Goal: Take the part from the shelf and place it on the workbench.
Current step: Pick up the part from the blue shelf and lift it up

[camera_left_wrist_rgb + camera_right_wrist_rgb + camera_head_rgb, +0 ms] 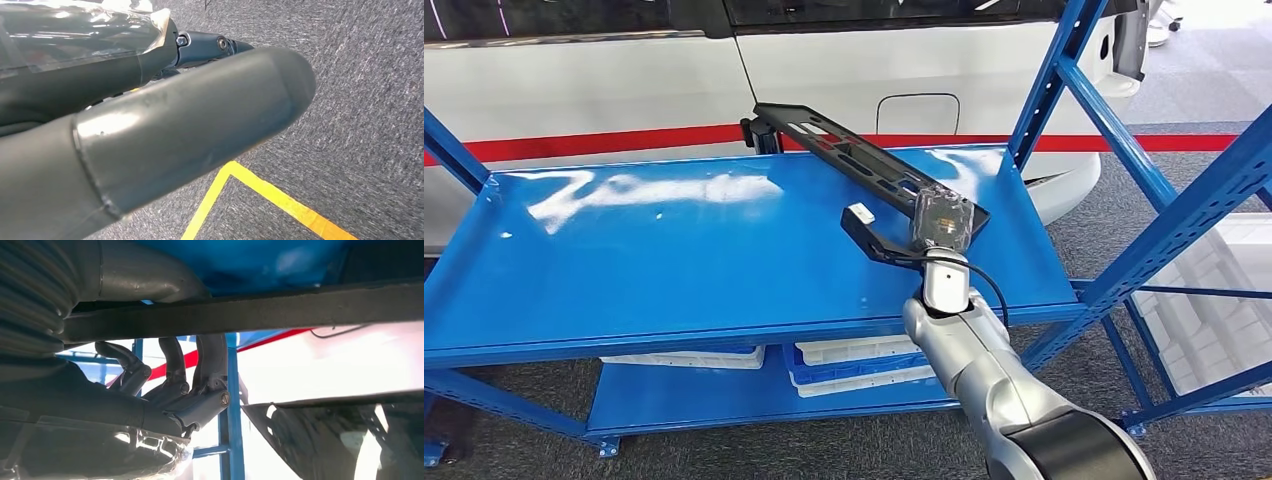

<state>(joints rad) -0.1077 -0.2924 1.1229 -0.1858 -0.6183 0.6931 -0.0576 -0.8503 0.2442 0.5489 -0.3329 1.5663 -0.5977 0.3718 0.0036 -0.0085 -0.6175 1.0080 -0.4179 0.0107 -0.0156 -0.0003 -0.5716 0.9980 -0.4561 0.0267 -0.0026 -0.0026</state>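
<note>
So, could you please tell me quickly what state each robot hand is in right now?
Left robot hand: cannot tell; it hangs over the carpet.
Right robot hand: holding the black part above the blue shelf.

Bright, even light across your head view, white glare streaking the blue shelf, right wrist view backlit and blown out, near parts dark, left wrist view's thumb close and soft
</note>
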